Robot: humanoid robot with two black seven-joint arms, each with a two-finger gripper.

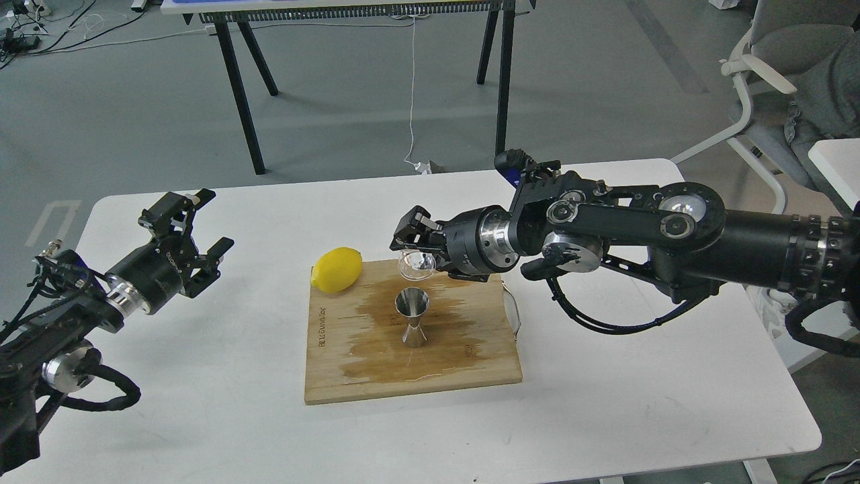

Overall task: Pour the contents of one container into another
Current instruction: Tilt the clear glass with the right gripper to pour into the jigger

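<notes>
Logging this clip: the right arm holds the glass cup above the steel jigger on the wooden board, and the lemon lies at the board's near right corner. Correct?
Not quite. In the head view the lemon lies at the far left corner of the wooden board, not the near right. The rest holds: the right gripper holds the glass cup above the steel jigger on the board.

Blk arms (672,222), silver joints, looped blk cables (605,323)

Robotics lab or office workspace, grey floor (134,121), white table (605,417), black-legged bench (242,94) behind, cables (40,33) on floor, office chair (772,81) at right
</notes>
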